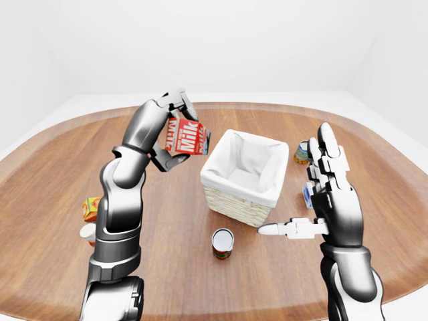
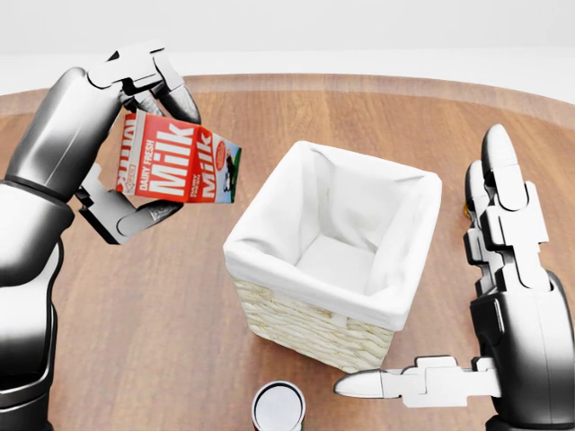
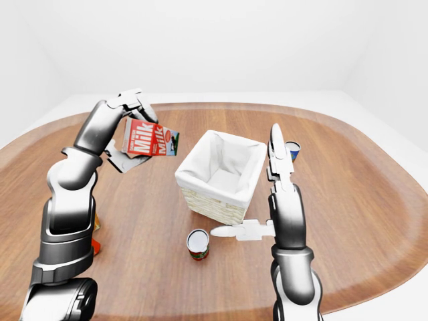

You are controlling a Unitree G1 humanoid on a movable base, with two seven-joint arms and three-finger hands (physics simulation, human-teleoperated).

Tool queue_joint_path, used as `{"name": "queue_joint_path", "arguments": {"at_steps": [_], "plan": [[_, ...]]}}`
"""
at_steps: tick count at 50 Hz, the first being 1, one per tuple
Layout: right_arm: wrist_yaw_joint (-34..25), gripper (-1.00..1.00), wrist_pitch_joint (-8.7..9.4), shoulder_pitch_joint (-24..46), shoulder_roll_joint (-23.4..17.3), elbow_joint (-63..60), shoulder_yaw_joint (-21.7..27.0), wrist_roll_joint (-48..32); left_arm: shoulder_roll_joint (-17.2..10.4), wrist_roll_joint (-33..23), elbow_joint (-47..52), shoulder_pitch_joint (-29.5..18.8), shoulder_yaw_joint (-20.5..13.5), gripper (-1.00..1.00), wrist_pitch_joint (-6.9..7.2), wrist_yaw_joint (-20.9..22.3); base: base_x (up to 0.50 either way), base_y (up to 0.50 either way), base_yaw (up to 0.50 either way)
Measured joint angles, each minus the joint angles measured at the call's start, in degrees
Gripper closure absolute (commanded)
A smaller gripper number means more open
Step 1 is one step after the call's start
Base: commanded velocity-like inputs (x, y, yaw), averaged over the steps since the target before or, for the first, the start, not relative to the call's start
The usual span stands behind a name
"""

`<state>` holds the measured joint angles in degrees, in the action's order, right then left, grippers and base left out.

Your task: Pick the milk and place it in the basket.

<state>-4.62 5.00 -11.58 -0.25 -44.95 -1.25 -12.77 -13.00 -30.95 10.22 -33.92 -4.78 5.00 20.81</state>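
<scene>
A red and white milk carton (image 2: 178,160) lies on its side in the air, held in my left hand (image 2: 144,144), whose fingers close over its top and underside. It hangs to the left of the basket (image 2: 314,319), a wicker box with a white cloth lining, and above the level of its rim. The basket's inside shows only white cloth. My right hand (image 2: 490,296) stands open to the right of the basket, fingers pointing up and thumb stretched left below the basket's lower corner.
A tin can (image 2: 278,407) stands on the wooden table (image 2: 162,305) just below the basket. In the left-eye view an orange juice carton (image 1: 90,208) sits beside my left arm, and two small cans (image 1: 302,152) stand right of the basket, partly behind my right hand.
</scene>
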Motion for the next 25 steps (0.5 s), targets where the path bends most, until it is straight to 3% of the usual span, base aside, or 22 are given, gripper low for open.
{"name": "queue_joint_path", "arguments": {"at_steps": [25], "plan": [[-0.06,-1.0,0.0,-0.18,-0.03,0.03,-0.4,-0.06,3.58,-2.82,0.06,-0.81,2.76,1.0,0.0,0.83,0.0,0.0,0.0]]}}
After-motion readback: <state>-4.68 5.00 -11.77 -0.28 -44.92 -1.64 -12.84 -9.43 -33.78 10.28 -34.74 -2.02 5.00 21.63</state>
